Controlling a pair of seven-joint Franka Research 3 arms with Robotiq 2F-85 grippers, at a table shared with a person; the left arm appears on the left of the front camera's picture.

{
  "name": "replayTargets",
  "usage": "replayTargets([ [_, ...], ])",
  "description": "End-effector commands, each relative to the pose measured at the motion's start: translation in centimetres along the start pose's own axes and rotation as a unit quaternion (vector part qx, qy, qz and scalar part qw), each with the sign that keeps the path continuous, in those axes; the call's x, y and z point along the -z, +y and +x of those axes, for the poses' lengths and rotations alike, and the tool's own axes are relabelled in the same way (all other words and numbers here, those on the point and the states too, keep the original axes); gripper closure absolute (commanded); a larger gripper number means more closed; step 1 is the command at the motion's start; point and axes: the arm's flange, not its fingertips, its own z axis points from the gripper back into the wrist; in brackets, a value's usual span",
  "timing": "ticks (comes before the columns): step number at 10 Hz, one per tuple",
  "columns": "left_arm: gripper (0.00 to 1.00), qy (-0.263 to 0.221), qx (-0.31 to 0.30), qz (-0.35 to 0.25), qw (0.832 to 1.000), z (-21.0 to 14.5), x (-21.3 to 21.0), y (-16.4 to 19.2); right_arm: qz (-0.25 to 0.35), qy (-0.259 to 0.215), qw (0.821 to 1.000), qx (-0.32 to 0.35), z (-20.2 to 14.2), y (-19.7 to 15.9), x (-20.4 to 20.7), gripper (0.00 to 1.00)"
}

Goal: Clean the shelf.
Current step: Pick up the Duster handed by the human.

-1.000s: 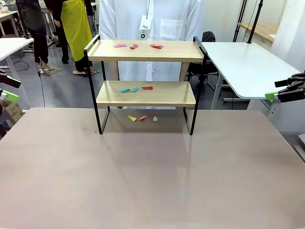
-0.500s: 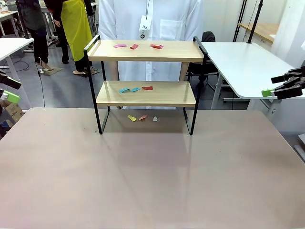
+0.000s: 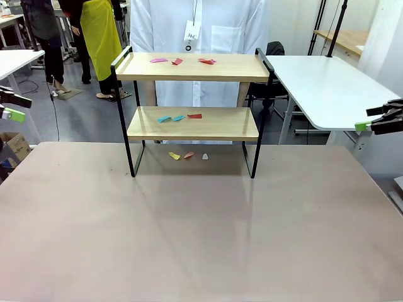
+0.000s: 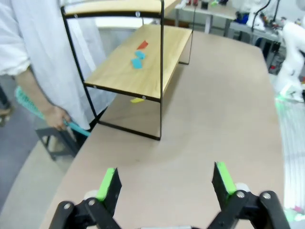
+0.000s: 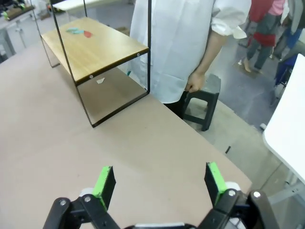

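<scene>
The shelf (image 3: pixel 195 123) stands at the far middle of the brown table, with two light wooden boards in a thin black frame. Coloured paper scraps (image 3: pixel 179 61) lie on its top board, more scraps (image 3: pixel 179 117) on the lower board, and a few (image 3: pixel 187 155) on the table beneath it. My left gripper (image 3: pixel 16 107) hovers open off the table's far-left edge. My right gripper (image 3: pixel 371 118) hovers open at the far right. In the wrist views the left gripper (image 4: pixel 165 181) and the right gripper (image 5: pixel 159 183) are empty, each looking at the shelf (image 4: pixel 143 67) (image 5: pixel 93 47) from one end.
A person in a white coat (image 3: pixel 201 25) stands behind the shelf, one hand (image 4: pixel 57 117) holding a teal tool (image 4: pixel 76 128). A dark stool (image 5: pixel 202 102) stands beside the person. A white table (image 3: pixel 321 88) is at the back right. The brown tabletop (image 3: pixel 201 233) spreads out in front.
My left gripper has moved a little at the same height. My right gripper swung slightly inward and then back out. The shelf and the scraps have not moved.
</scene>
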Motion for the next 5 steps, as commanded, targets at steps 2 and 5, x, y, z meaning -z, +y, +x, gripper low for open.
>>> replayTargets([
  [2, 0.0, -0.051, 0.04, -0.037, 0.997, -2.2, 0.2, 4.6, 0.042, -0.058, 0.997, -0.025, -1.1, -4.8, 2.9, 0.0],
  [5, 0.0, -0.085, 0.05, -0.046, 0.994, -5.2, 1.1, 7.1, 0.073, -0.076, 0.994, -0.026, -2.4, -7.5, 4.9, 0.0],
])
